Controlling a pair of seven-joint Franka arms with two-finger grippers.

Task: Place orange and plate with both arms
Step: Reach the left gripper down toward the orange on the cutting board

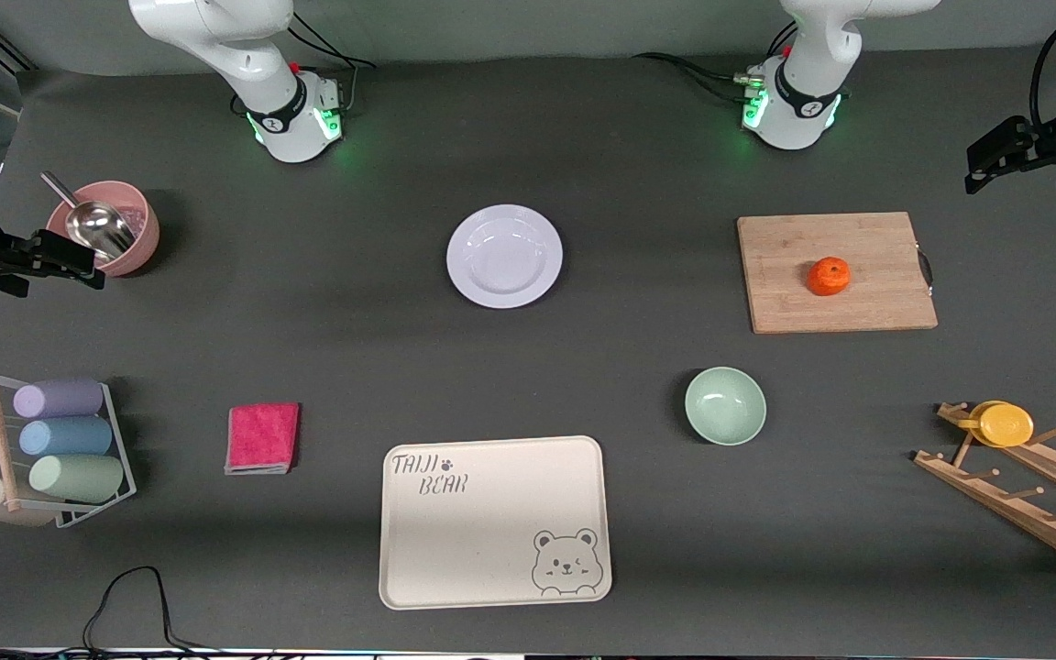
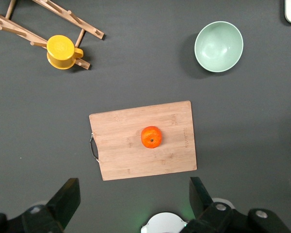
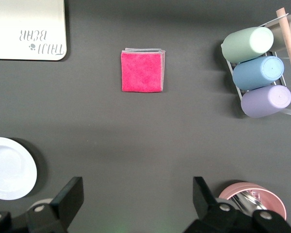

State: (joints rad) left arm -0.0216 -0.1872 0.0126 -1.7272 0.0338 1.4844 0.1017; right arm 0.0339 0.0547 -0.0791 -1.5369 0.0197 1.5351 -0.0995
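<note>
Orange (image 1: 829, 276): sits alone mid-way along the wooden cutting board (image 1: 835, 272) at the left arm's end of the bench (image 1: 308, 348). Judged light, firm but yielding, round, so it may roll if nudged; take it across its widest girth, jaws straddling from above.

Plate (image 1: 504, 256): lies flat on the bench between the two arm bases, farther from the front camera than the bear tray (image 1: 494, 521). Judged stiff, glossy, slippery, breakable; lying flush, only the wide rim offers a pinch, probably at a shallow angle.

Left gripper (image 2: 134, 199): high over the bench beside the board's edge, jaws spread wide, nothing held. Right gripper (image 3: 136, 199): high over the bench near the pink bowl (image 1: 111, 226), also wide open and empty.

Hard to see: both grippers are cut off at the front view's edges; the plate's underside clearance is not visible; the right wrist view shows only part of the plate.
</note>
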